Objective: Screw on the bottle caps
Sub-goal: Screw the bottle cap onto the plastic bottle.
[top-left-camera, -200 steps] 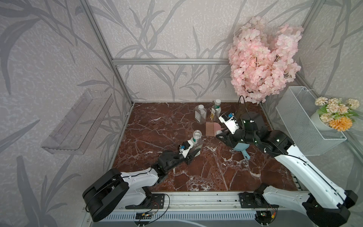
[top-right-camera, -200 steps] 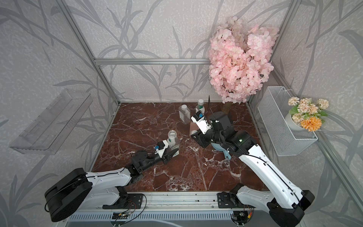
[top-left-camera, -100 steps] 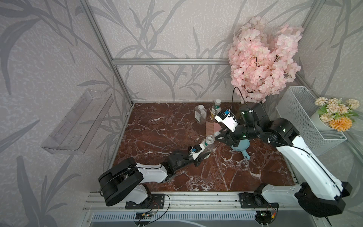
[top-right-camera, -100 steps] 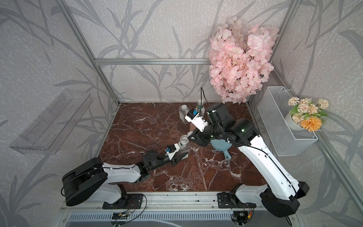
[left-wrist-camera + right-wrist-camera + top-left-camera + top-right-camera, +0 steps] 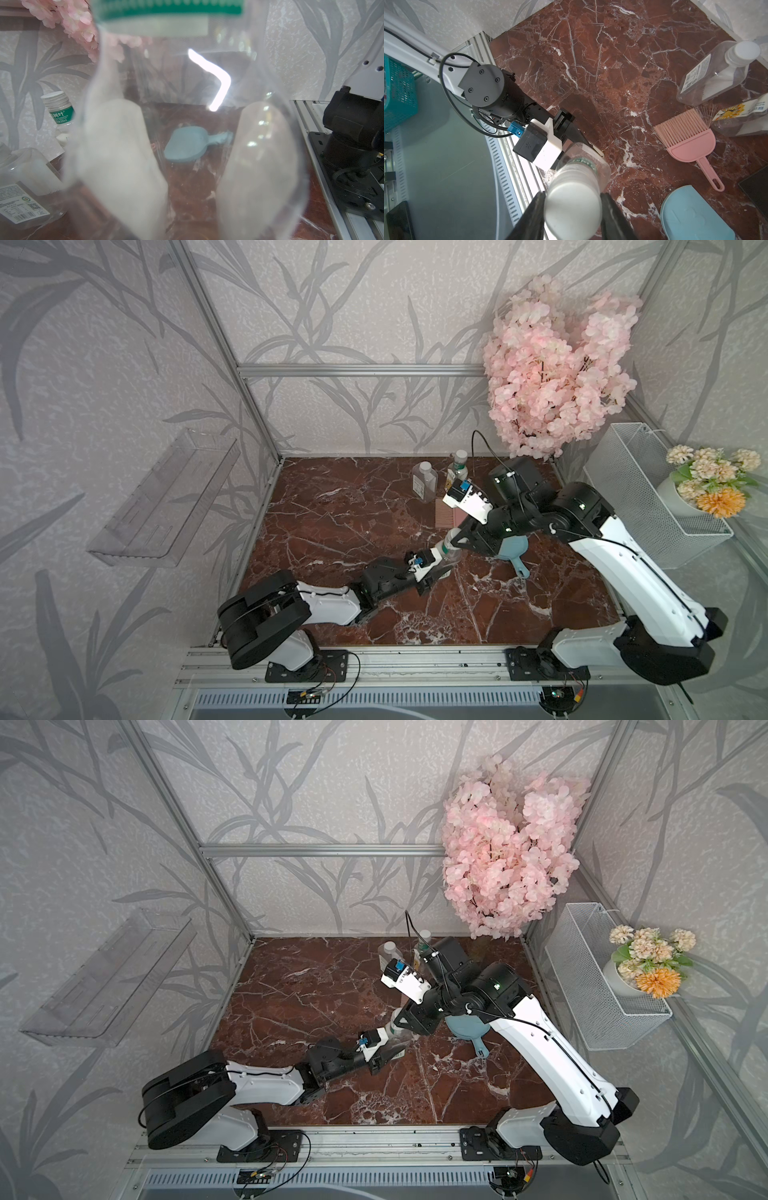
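Observation:
A round clear bottle (image 5: 450, 551) with a green-white label is near the middle of the table, and my left gripper (image 5: 436, 568) is shut on its lower body. In the left wrist view the bottle (image 5: 187, 83) fills the frame, with white fingers (image 5: 116, 155) pressing both sides. My right gripper (image 5: 573, 199) is shut on the white cap (image 5: 573, 207), which sits on this bottle's neck. Two capped bottles stand at the back: a squarer one (image 5: 424, 485) and a round one (image 5: 458, 464). Both top views show the two grippers meeting at the bottle (image 5: 394, 1033).
A pink brush (image 5: 448, 515) lies behind the held bottle and a blue dustpan (image 5: 514, 552) lies under the right arm. A pink blossom tree (image 5: 552, 377) fills the back right corner. A wire basket (image 5: 648, 497) hangs on the right wall and a clear shelf (image 5: 166, 497) on the left.
My left arm has carried the bottle to the right. My right gripper has swung forward from beside the brush and now clamps the cap on the bottle's top.

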`<state>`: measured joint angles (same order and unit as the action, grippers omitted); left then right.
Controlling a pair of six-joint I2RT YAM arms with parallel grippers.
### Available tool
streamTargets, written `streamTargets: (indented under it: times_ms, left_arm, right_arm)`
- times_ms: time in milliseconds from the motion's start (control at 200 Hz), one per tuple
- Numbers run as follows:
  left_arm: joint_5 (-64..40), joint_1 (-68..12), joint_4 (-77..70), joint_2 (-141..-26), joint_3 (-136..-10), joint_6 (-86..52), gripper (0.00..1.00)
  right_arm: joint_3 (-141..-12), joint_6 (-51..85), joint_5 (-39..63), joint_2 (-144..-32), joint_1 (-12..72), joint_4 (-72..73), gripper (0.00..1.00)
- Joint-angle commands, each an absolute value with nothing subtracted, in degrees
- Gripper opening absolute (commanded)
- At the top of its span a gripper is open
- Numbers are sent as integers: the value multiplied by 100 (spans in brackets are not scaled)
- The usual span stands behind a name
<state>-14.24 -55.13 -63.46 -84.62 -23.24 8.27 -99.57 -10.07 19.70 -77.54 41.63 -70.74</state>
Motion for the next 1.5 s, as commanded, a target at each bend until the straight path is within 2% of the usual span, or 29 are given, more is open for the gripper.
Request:
streamTargets:
  times_ms: [0,425,1170,1495]
  left_arm:
    - [-1485,-5563,-6491,-8495,-2522,921,32]
    - [-1469,-5590,-6513,-8497,-2531,906,32]
    - [-1755,-5590,-6696,-8655,-2618,695,31]
    - [-1701,-5590,-6813,-8596,-2536,703,31]
  right_arm:
    - [-10131,-1107,1938,-7834,4210,-7300,26]
    - [-10030,-1380,1644,-7941,4324,-7601,27]
    - [-9575,-2672,1923,-7805,4394,-7686,31]
    - [-9429,-2685,2078,-7738,4394,-7503,36]
